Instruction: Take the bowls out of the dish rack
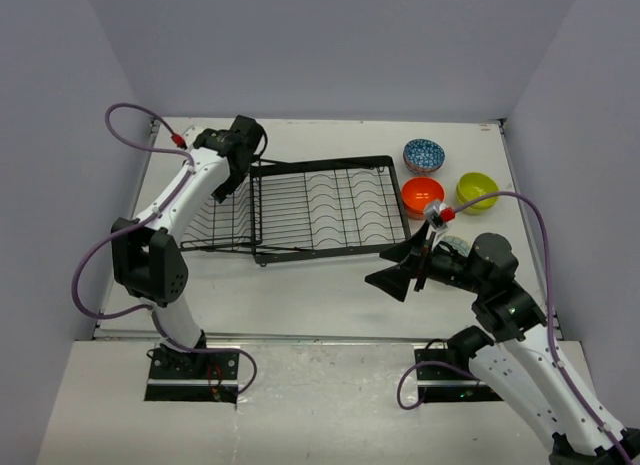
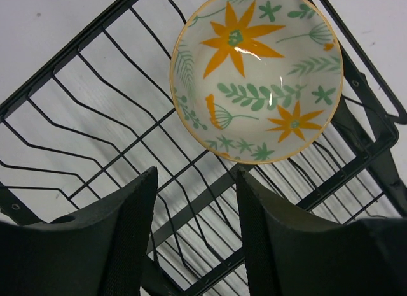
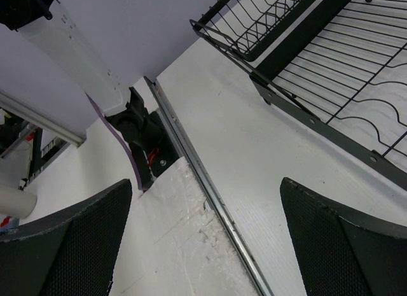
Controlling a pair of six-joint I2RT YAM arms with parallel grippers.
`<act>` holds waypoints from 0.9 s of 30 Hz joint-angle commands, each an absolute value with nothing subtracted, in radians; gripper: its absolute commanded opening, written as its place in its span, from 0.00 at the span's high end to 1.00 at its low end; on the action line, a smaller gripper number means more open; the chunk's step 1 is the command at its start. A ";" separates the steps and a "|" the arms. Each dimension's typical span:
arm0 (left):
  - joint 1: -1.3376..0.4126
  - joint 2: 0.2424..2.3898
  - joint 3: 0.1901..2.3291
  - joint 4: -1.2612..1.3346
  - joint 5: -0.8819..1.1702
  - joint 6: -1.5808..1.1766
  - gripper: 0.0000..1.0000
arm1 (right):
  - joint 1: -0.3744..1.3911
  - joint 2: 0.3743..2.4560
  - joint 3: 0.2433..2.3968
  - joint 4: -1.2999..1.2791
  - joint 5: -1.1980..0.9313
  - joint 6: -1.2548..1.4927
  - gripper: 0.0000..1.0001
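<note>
My left gripper (image 2: pixel 194 181) hangs empty, fingers partly apart, over the dish rack (image 1: pixel 325 162) toward the far-left corner of the bench (image 1: pixel 300 290). The cream floral bowl (image 2: pixel 254 73) lies in the rack just ahead. My right gripper (image 3: pixel 205 188) gapes wide, holding nothing, beside the rack's near-right corner. The blue-patterned bowl (image 1: pixel 424 155), orange bowl (image 1: pixel 421 195) and lime bowl (image 1: pixel 477 191) sit near the far-right corner.

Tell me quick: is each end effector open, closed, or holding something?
Left end effector: open, holding nothing; a floral bowl sits just ahead of it in the dish rack.
Right end effector: open wide, holding nothing.
</note>
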State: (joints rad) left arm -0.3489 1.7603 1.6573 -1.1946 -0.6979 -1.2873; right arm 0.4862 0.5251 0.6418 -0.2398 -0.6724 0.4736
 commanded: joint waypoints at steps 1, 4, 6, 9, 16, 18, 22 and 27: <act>-0.321 1.763 1.663 -1.197 -0.727 -1.485 0.46 | 0.491 0.537 0.632 -0.232 -0.667 0.453 0.01; -0.298 1.778 1.658 -1.172 -0.729 -1.509 0.48 | 0.492 0.537 0.630 -0.232 -0.670 0.451 0.01; -0.282 1.787 1.649 -1.143 -0.733 -1.506 0.50 | 0.492 0.534 0.630 -0.232 -0.670 0.449 0.01; -0.264 1.793 1.628 -1.068 -0.730 -1.476 0.50 | 0.491 0.535 0.630 -0.229 -0.678 0.451 0.01; -0.221 1.851 1.559 -0.968 -0.667 -1.456 0.61 | 0.492 0.543 0.630 -0.229 -0.675 0.449 0.01; -0.216 1.856 1.517 -0.937 -0.661 -1.456 0.67 | 0.491 0.543 0.630 -0.229 -0.675 0.448 0.01; -0.212 1.844 1.488 -0.907 -0.652 -1.465 0.82 | 0.492 0.545 0.630 -0.229 -0.673 0.446 0.01; -0.212 1.790 1.450 -0.879 -0.650 -1.470 1.00 | 0.492 0.545 0.630 -0.227 -0.673 0.446 0.01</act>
State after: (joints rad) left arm -0.2096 1.8259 1.4788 -0.9112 -0.6586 -1.4559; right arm 0.4862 0.5373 0.6315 -0.2428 -0.6724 0.4625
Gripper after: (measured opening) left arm 0.175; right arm 0.987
